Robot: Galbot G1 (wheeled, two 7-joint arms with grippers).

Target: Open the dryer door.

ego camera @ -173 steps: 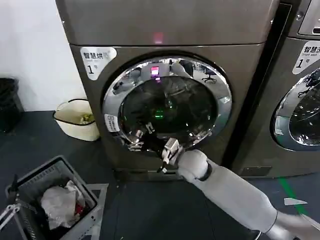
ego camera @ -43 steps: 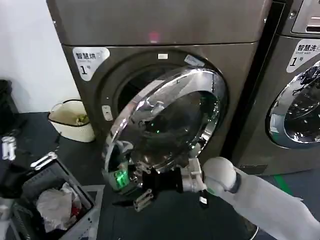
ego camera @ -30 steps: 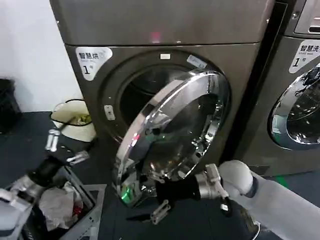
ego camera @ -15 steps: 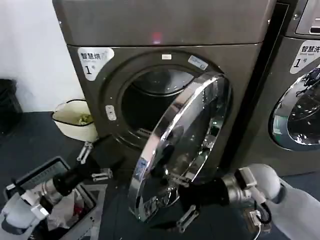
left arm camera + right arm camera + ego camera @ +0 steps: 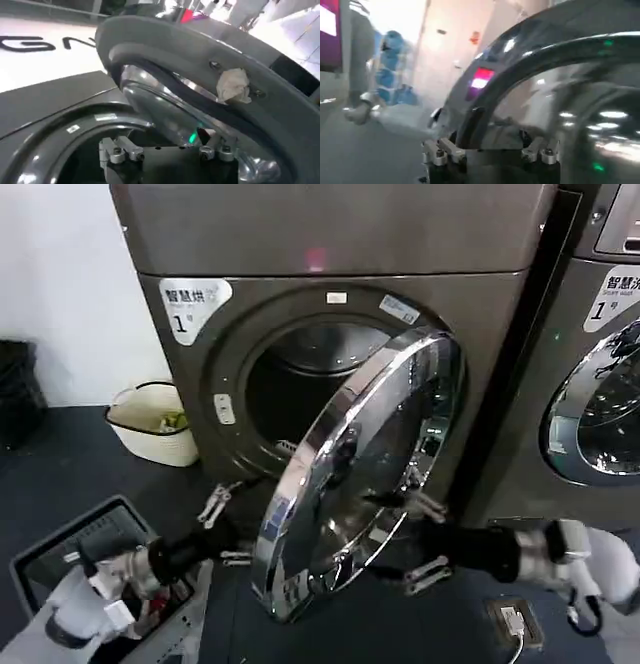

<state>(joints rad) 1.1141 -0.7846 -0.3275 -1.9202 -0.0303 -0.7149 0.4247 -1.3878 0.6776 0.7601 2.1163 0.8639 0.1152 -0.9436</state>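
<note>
The dryer door [image 5: 355, 474] stood partly open, swung out on its hinge at the 3 o'clock side of the round drum opening [image 5: 300, 399], so that its free edge pointed down and toward the robot, at about 7 o'clock from the opening. The right gripper [image 5: 425, 534] was at the outer, chrome face of the door, low on it, with its fingers [image 5: 428, 574] apart; one finger lay above and one below, and I could not tell if they touched the glass or only stood just beside it. I judge the gripper was there because it was guiding the door outward. The left gripper [image 5: 222, 529] reached in from the 8 o'clock side and sat close to the door's free rim, also with its fingers [image 5: 212, 506] apart and holding nothing. In the left wrist view the inner grey ring of the door [image 5: 210, 65] passed right in front of these fingers [image 5: 116, 150], so probably this arm was placed to take over the push from the inside face. A laundry basket [image 5: 60, 549] stood on the floor under the left arm, and a pale bucket [image 5: 155, 422] was near the dryer's 9 o'clock side, both apart from the door's path. A second machine [image 5: 595, 384] stood just beside, its door closed.
</note>
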